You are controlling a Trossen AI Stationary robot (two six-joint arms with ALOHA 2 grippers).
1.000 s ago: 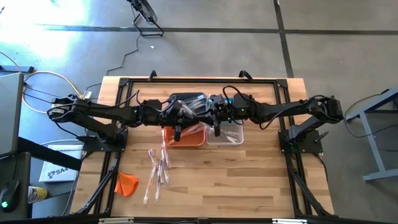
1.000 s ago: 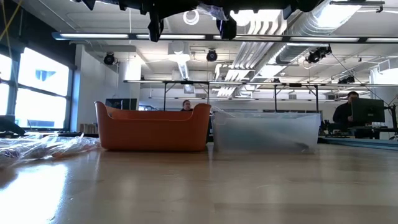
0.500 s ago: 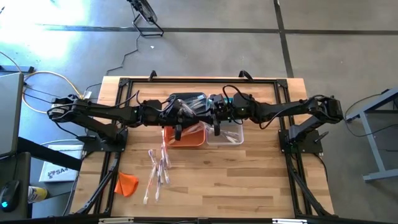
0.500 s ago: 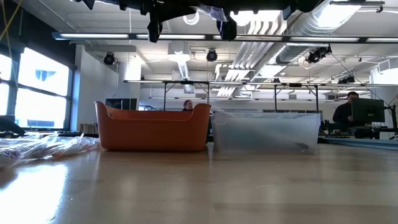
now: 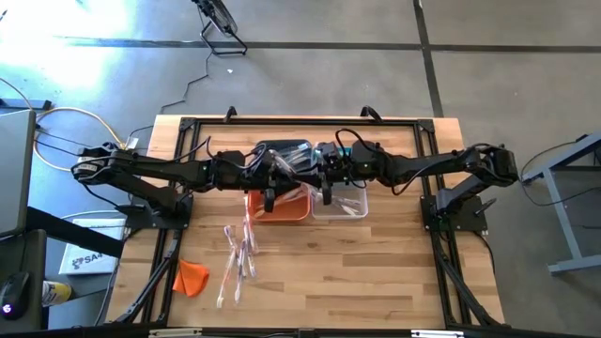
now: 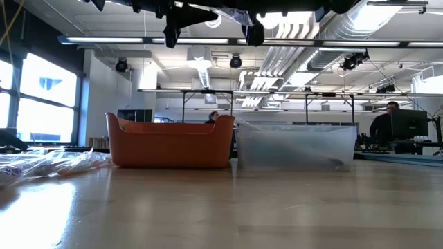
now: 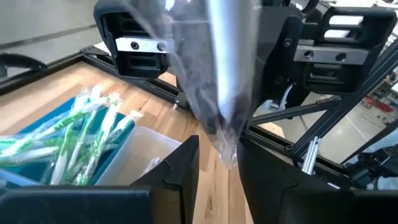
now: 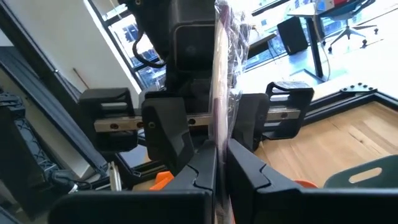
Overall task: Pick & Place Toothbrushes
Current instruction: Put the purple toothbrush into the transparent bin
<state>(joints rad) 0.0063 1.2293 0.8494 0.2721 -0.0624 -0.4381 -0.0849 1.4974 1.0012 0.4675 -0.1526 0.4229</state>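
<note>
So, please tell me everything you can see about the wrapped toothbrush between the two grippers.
The wrapped toothbrush is a thin stick in a clear, shiny, crinkled wrapper. It hangs in the air between both arms, above the bins. The right gripper is shut on one end. The other end sits between the parted fingers of the left gripper. Its handle colour is unclear.

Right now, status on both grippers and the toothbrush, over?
Right gripper shut on wrapped toothbrush. Left gripper open around its other end, above the bins. Loose toothbrush pile waits on table. Nothing in the way.
</note>
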